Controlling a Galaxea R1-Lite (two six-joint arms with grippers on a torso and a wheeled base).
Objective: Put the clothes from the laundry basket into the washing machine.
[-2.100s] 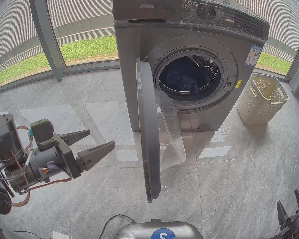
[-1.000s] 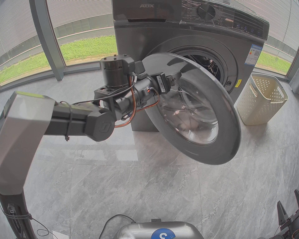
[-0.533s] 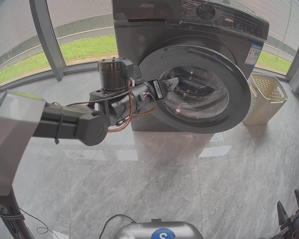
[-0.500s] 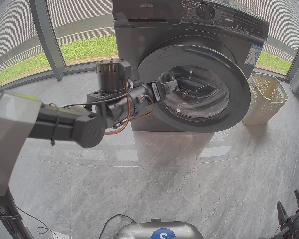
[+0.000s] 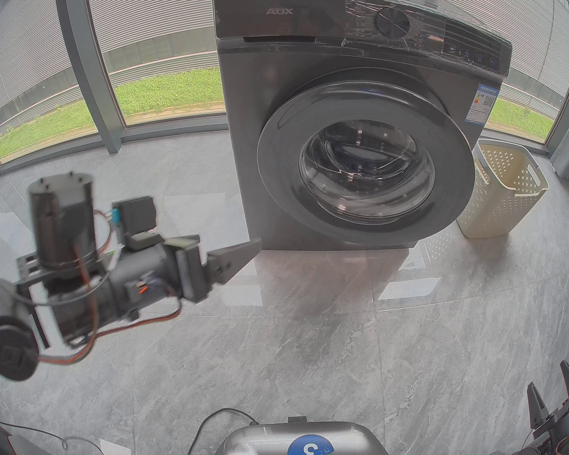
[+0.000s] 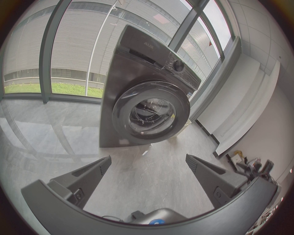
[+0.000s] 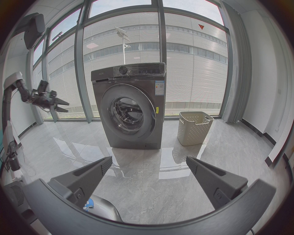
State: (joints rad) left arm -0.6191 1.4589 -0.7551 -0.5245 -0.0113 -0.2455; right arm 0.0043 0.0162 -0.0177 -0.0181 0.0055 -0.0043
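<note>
1. We see a short line of silver brand lettering [image 5: 280, 11] on the dark top panel of the washing machine [image 5: 243, 118].
2. A blue-and-white label [image 5: 481, 105] with a square code sits at the front's upper right corner; its print is too small to read.
3. A small yellow sticker [image 7: 156, 110] sits just beside the door [image 7: 127, 115]; we cannot read it.
4. A red triangle [image 7: 201, 27] marks the building [image 7: 190, 61] outside the window.

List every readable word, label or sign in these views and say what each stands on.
Maker's logo atop the washing machine: a brand name, left unquoted.
Blue-and-white label on its front: too small to read.
Yellow sticker beside the door: too small to read.
</note>
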